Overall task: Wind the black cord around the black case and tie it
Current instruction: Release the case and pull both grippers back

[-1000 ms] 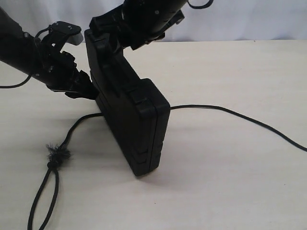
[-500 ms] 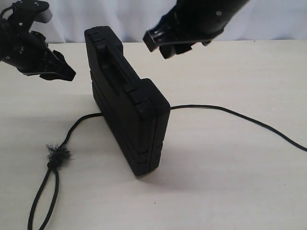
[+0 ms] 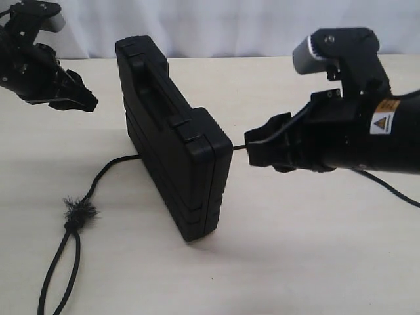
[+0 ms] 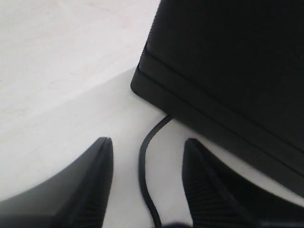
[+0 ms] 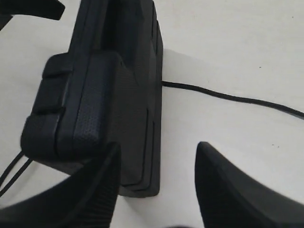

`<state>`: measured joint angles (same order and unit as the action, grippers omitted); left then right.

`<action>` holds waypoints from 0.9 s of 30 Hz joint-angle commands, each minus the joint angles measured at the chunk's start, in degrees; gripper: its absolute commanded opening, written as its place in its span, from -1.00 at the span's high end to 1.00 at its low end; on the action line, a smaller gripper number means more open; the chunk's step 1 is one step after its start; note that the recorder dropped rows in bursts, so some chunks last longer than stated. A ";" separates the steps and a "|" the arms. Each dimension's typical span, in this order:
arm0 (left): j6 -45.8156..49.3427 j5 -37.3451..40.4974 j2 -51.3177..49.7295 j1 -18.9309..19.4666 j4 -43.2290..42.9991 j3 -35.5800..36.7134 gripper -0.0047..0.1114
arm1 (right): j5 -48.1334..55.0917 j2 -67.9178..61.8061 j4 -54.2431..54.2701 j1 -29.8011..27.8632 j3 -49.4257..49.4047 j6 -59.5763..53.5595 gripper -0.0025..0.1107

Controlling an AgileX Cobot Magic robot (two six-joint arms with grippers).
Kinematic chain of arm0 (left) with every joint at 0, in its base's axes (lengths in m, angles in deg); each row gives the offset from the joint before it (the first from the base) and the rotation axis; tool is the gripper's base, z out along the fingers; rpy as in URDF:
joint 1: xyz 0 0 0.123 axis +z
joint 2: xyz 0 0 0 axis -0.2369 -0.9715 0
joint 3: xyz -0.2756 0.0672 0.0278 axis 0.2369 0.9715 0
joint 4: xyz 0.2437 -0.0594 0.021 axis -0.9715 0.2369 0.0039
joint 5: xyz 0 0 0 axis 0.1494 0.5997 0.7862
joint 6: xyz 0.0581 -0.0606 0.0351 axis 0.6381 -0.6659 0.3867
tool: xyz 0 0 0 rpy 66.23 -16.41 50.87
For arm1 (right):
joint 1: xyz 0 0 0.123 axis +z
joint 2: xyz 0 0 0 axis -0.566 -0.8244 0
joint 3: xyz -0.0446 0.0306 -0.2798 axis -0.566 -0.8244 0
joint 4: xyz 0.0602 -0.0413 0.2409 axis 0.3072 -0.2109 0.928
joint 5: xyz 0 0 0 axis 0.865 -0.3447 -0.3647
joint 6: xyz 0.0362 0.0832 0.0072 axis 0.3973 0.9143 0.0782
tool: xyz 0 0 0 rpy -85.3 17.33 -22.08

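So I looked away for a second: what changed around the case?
Both grippers came off the case: the left gripper drew back leftward, the right gripper swung down to the case's right, near the cord. Both stand open. The case stays upright on its edge, cord under it.

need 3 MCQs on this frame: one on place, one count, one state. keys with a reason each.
1. Where does the black cord run relative to the black case?
A. Under it, coming out on both sides
B. Coiled on its top
C. Threaded through its handle

2. How many grippers hold something?
A. None
B. One
C. Both

3. How does the case sit on the table?
A. Lying flat
B. Upright on its edge, shut
C. Lying open

Key:
1 A: the cord emerges at the case's base on each side.
2 A: the left gripper and right gripper both have their jaws apart with nothing between them.
3 B: the handle edge is up and the lid is closed.
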<state>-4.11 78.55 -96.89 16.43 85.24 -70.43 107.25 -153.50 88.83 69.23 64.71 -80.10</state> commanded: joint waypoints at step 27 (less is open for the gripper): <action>-0.58 0.36 0.39 0.23 0.15 0.01 0.16 | -21.19 0.53 0.40 -0.04 -1.77 -2.86 -0.21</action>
<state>-4.26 79.06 -96.89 16.43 85.24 -70.43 85.49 -153.50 89.05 69.23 63.09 -82.39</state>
